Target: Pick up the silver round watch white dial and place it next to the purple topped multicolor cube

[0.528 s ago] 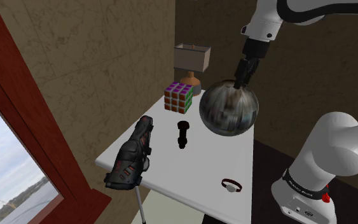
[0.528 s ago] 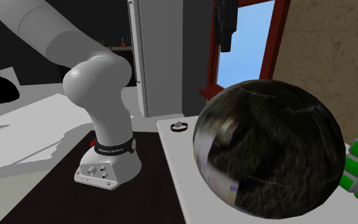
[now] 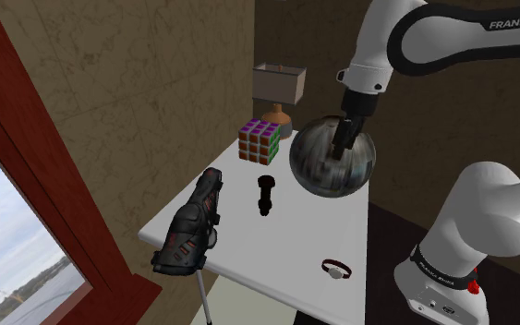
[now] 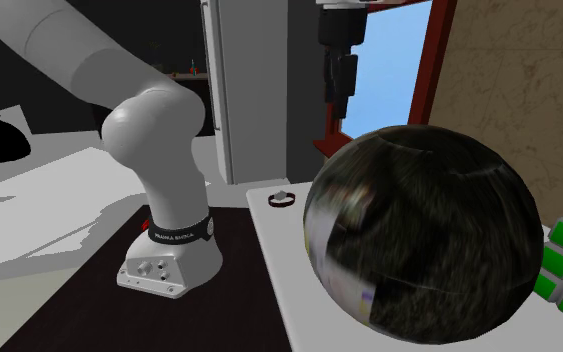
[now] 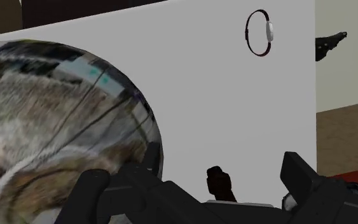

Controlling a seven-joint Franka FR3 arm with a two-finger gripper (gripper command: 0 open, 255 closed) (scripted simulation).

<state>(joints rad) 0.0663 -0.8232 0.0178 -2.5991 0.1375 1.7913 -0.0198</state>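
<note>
Watch on white table, "FRANKA" lettering on arm

Watch on table; cube at opp. end.

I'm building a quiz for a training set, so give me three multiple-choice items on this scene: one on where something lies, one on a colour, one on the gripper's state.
1. Where is the dark-banded round watch with white dial?
A) on the floor
B) on the white table, far from the multicolour cube
C) atop the lamp

2. What colour is the cube's top face?
A) purple
B) orange
C) black

3. The black gripper is:
A) shut on the watch
B) shut on the cube
C) open, empty

Key: B, it lies at the table's opposite end; A, purple squares show on top; C, the wrist view shows the fingers apart, clasping nothing.
</note>
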